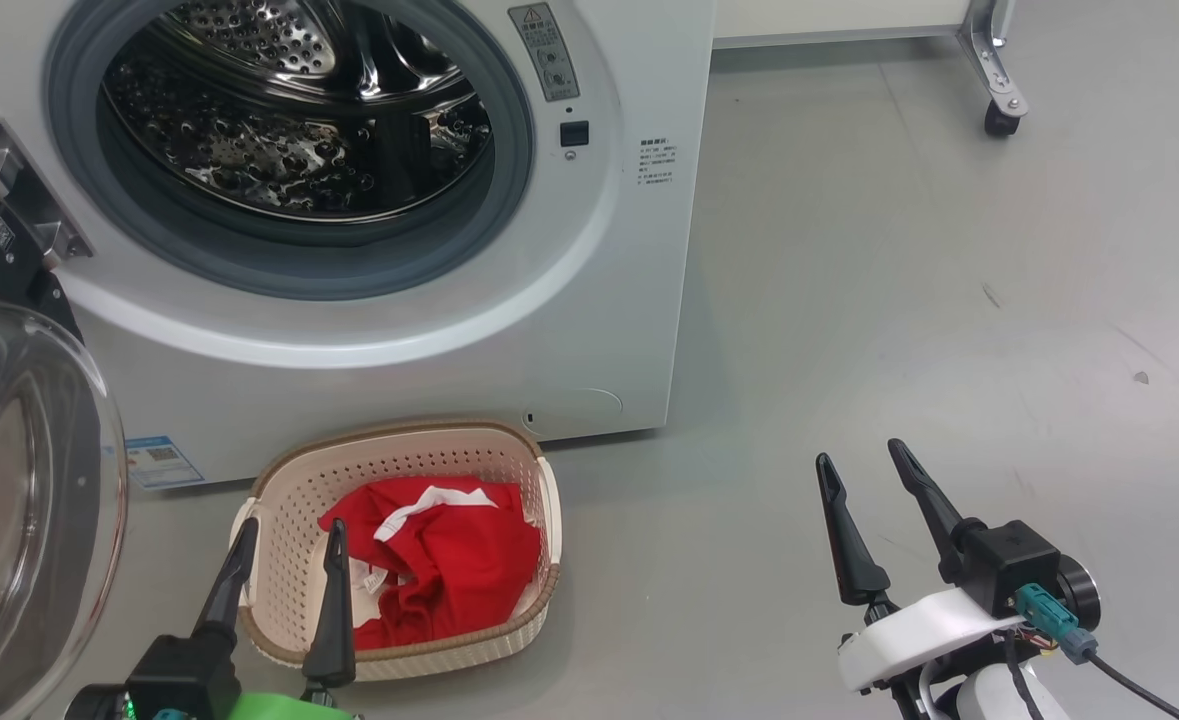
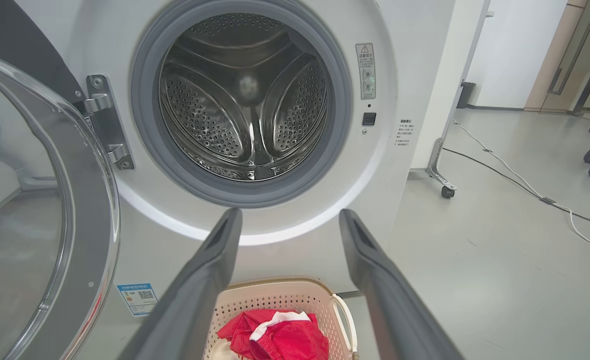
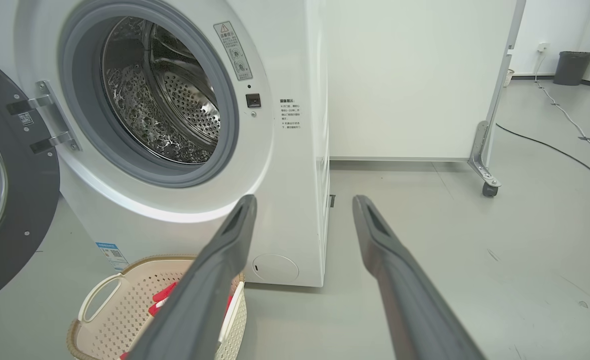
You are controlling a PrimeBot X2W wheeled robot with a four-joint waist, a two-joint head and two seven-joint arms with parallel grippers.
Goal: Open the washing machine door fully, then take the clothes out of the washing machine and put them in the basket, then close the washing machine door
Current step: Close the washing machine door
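Head view: a big white box-shaped front-loading washing machine point(image 1: 589, 300) stands on the grey floor point(image 1: 899, 300). Its large round door with a black rim and a bulging clear glass bowl point(image 1: 39, 500) is swung wide on the left. A small cream perforated plastic basket with a brown woven-look rim point(image 1: 389, 435) sits on the floor just in front of the machine's base, below the opening, likely so that laundry travels a short way. A bright red soft garment with white trim point(image 1: 459, 560) lies inside the basket. The left claw point(image 1: 292, 530) hovers at the basket's near left rim, its fingers spread and grasping nothing. The right claw point(image 1: 860, 455) is well apart over bare floor, also released and empty.

Left wrist view: this one looks straight into the perforated steel drum point(image 2: 247, 100), where no clothing is visible. The steeper head view cannot confirm that. Unloading therefore seems finished, with only closing the door left.

Right wrist view: from an angle, this adds the door's dark inner face, the metal hinge point(image 3: 44, 117), the machine's right side panel and the basket's white handle point(image 3: 94, 295).
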